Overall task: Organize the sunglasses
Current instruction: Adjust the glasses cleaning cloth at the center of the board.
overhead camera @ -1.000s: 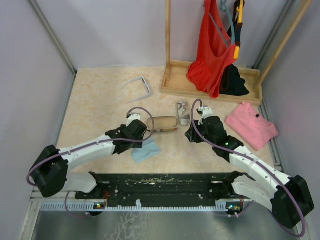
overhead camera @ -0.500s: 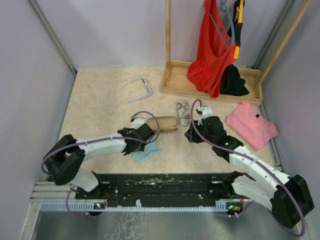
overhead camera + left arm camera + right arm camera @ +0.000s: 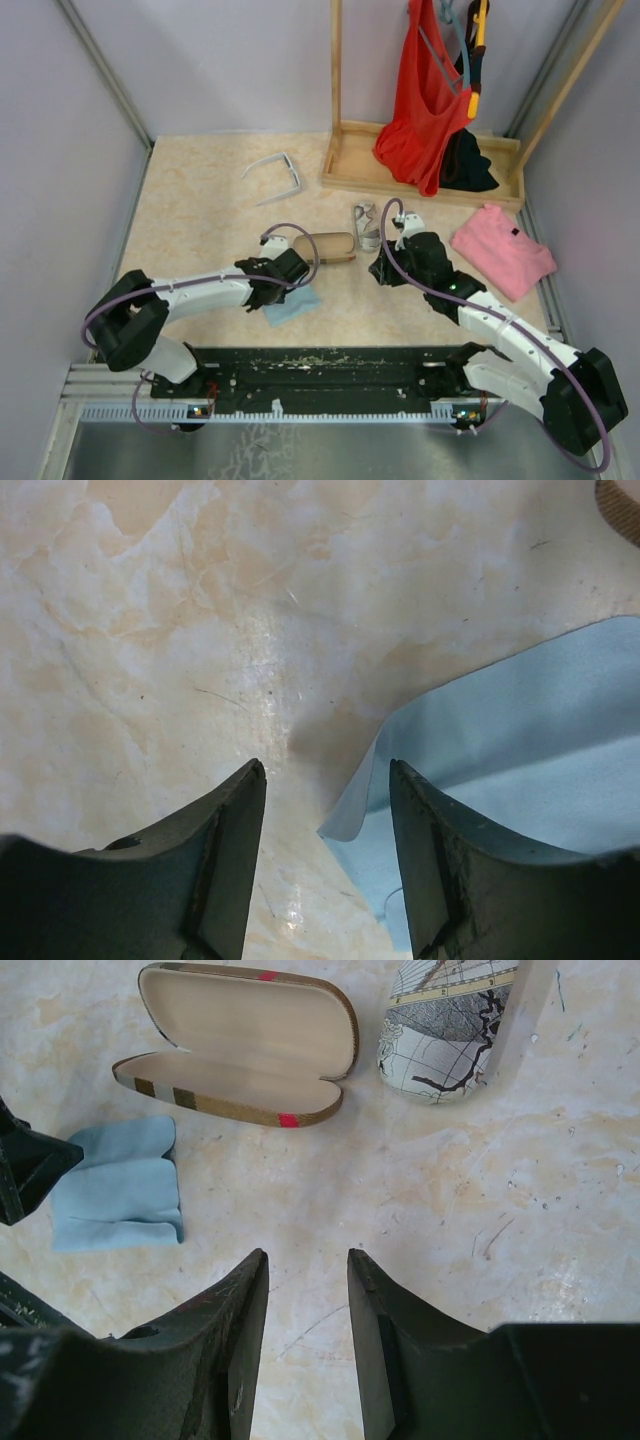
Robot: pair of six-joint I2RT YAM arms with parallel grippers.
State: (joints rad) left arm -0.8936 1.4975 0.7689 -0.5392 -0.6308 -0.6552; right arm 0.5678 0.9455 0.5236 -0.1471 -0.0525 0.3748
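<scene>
White sunglasses [image 3: 275, 172] lie untouched, well beyond the open case [image 3: 325, 246]. Your left gripper [image 3: 326, 770] has dropped onto the blue cloth [image 3: 520, 740], jaws apart astride its corner. Right gripper [image 3: 307, 1255], right of the case: released, empty. You're likely picking up the cloth first.

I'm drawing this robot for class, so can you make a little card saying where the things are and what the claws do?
White sunglasses: far left, arms unfolded, untouched
Striped case: middle, lid open, empty
Map-patterned case: right of the striped case
Blue cloth: in front of the striped case
Left claw: open, the cloth's corner between its fingers
Right claw: open, above the table, holding nothing
</scene>
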